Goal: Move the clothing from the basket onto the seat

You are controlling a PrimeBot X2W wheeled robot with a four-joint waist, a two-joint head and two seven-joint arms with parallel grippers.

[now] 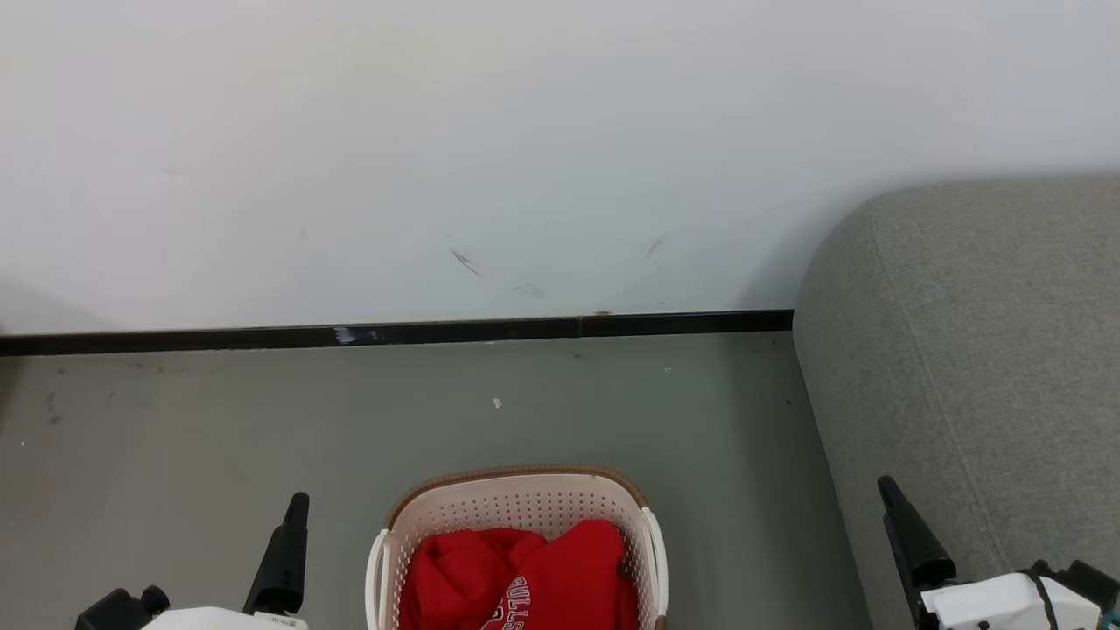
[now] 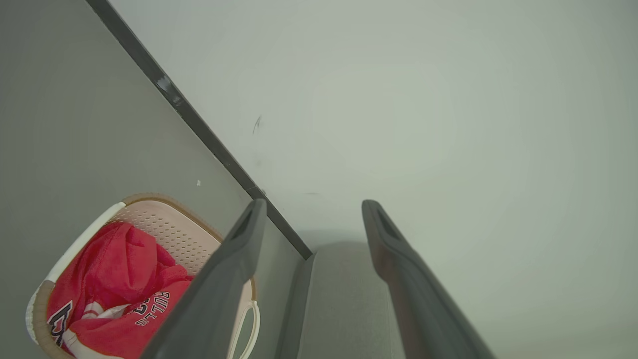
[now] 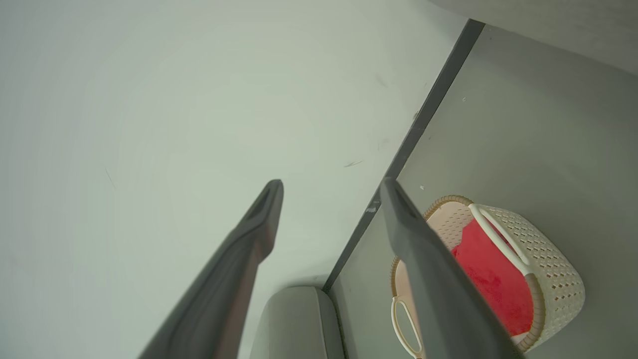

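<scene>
The cream perforated basket with a brown rim stands on the floor at the bottom centre of the head view. Red clothing with "BULLS" lettering lies bunched inside it. The grey fabric seat rises to the basket's right. My left gripper hovers left of the basket, open and empty. My right gripper hangs in front of the seat's side, also open and empty. In the left wrist view, basket, clothing and seat appear past the spread fingers. The right wrist view has basket and clothing.
A white wall with a black baseboard runs behind the basket. Grey floor lies open to the left of and behind the basket. A grey rounded object sits at the baseboard's far end in the right wrist view.
</scene>
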